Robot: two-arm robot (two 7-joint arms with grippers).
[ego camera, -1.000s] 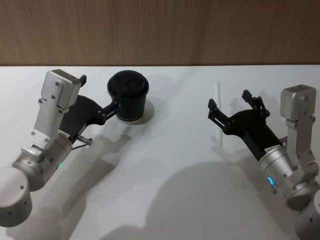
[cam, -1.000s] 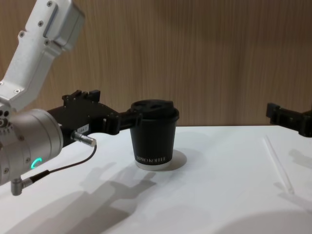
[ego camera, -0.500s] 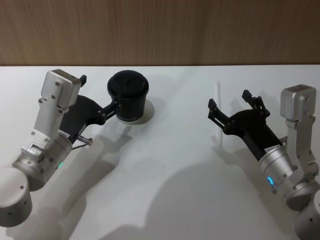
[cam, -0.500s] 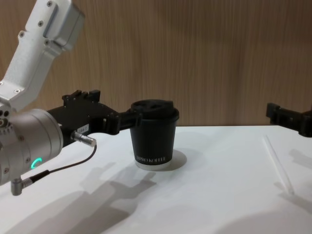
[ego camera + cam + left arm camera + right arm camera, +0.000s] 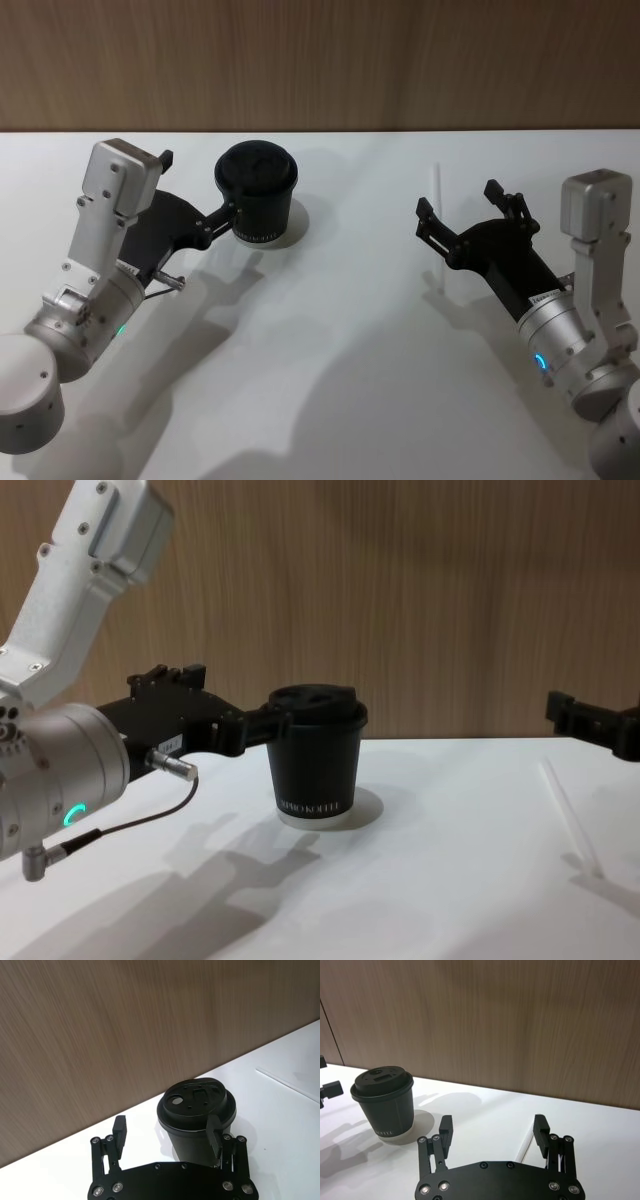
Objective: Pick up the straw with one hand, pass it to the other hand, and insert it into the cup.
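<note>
Worktop [image 5: 340, 330]: white, backed by a wood-grain wall.

Cup [image 5: 257, 190]: upright, lid on, standing toward the back-left of the worktop.

Straw [image 5: 437, 182]: lying flat on the right half of the worktop, near the back edge and running roughly back to front. It is well apart from the cup.

Left gripper [image 5: 197, 183]: fingers spread, grasping nothing. One fingertip sits against the cup's left side just under the lid rim; contact cannot be confirmed. The cup is not between the fingers.

Right gripper [image 5: 457, 200]: fingers spread, empty, held above the worktop over the straw's middle. It is clear of the straw, which shows between the fingers in the right wrist view.
</note>
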